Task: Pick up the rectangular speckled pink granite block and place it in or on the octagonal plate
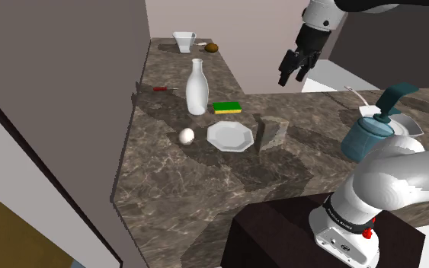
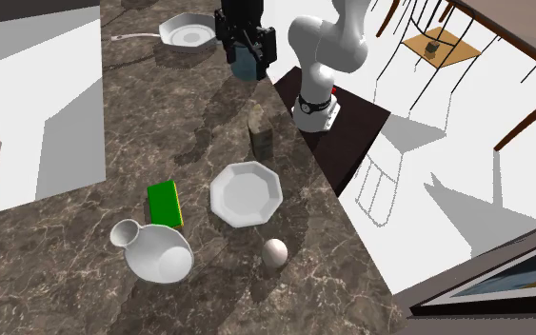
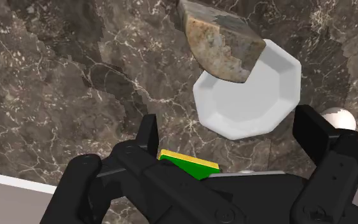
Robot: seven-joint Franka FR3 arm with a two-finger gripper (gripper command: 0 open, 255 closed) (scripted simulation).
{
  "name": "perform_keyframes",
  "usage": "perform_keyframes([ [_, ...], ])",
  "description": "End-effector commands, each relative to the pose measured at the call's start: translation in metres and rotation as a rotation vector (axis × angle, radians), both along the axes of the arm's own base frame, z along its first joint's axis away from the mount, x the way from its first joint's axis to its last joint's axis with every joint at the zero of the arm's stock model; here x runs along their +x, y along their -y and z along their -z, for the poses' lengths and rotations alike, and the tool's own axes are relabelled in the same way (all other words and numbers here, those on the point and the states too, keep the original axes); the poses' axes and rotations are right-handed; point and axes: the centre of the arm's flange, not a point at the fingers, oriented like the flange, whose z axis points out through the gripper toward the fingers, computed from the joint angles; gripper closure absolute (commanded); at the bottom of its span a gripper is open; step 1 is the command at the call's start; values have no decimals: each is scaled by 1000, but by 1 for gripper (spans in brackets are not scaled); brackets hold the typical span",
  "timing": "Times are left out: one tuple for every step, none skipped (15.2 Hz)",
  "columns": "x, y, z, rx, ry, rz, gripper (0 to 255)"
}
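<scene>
Shown above the dark marbled counter (image 1: 167, 183), the black gripper (image 1: 292, 74) is raised well clear of everything on it. In the wrist view the gripper (image 3: 229, 124) is seen with its fingers (image 3: 147, 132) spread apart and nothing between them. The mottled brown-grey stone block (image 1: 270, 133) is stood on the counter just beside the white octagonal plate (image 1: 229, 136), at the plate's right in the shoulder view; whether the two touch cannot be told. In the wrist view the block (image 3: 222, 38) is cut off by the frame's edge and part of the plate's (image 3: 247, 102) rim is covered by it. The green and yellow sponge (image 3: 187, 164) is partly hidden by the gripper body, and the white egg (image 3: 338, 118) by one finger. In the second exterior view the block (image 2: 260, 139) is seen between the plate (image 2: 246, 194) and the gripper (image 2: 247, 49).
</scene>
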Motion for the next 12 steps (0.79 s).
perform_keyframes([
  [0,0,0,0,0,0,0],
  [3,-2,13,-5,-8,-83,0],
  [6,-4,26,-11,-16,-167,0],
  [8,-7,38,-16,-24,-250,0],
  [10,-9,51,-21,-32,-333,0],
  [12,-12,64,-27,-40,-416,0],
  [13,-14,77,-32,-48,-500,0],
  [14,-17,90,-37,-56,-583,0],
  [15,-19,103,-43,-64,-666,0],
  [15,-22,116,-48,-72,-749,0],
  [15,-25,129,-53,-80,-833,0],
  [15,-25,132,-54,-81,-849,0],
])
